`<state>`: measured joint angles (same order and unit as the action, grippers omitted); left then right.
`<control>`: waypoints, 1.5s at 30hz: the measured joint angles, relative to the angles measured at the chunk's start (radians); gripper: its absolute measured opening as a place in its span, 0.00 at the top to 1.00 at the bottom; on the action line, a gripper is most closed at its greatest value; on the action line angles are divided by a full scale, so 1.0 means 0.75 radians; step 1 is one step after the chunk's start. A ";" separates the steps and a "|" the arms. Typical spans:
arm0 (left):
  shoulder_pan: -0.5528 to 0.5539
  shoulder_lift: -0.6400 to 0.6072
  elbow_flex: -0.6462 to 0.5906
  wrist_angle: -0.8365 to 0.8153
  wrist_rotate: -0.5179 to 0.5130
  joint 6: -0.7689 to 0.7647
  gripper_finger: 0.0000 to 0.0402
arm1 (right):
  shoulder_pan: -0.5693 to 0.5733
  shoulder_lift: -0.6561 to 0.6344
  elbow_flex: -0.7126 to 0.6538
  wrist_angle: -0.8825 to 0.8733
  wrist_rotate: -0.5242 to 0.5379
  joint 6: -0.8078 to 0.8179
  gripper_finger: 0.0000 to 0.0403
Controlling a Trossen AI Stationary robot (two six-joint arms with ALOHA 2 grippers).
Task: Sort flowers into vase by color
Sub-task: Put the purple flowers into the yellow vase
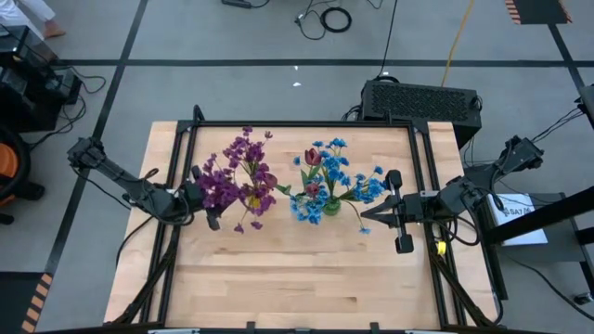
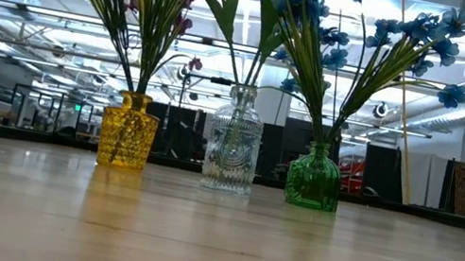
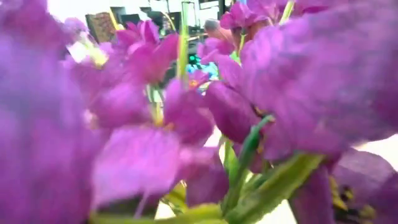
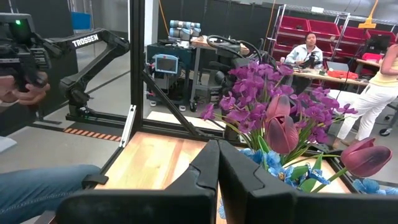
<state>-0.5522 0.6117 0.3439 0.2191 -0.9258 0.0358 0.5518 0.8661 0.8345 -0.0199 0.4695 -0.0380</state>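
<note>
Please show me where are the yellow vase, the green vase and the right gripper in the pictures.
yellow vase [image 2: 128, 131]: low view, middle of its glass body.
green vase [image 2: 314, 178]: low view, middle of its round body.
right gripper [image 4: 218, 163]: right wrist view, the seam where its two shut fingertips meet.

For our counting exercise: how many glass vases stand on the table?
3, in a row: yellow vase at one end, clear vase in the middle, green vase at the other end. None appears hidden.

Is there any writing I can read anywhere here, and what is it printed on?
"TROSSEN": white letters on a dark arm beyond the table, seen in the right wrist view.
White sheet beside the right arm: printing too small to read.
Nothing else readable.
</note>
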 joint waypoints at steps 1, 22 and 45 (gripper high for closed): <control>0.000 0.000 0.000 0.002 -0.016 0.023 0.27 | 0.000 0.000 0.000 0.000 0.000 0.000 1.00; -0.202 -0.385 0.000 -0.357 -0.135 0.032 0.08 | 0.002 0.000 0.000 -0.018 -0.007 0.028 1.00; -0.349 -0.633 0.027 -0.868 -0.048 -0.409 0.08 | 0.060 -0.010 0.000 -0.012 -0.009 -0.001 1.00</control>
<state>-0.8139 0.1368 0.3645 -0.4319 -0.9619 -0.2713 0.5972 0.8585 0.8345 -0.0286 0.4625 -0.0387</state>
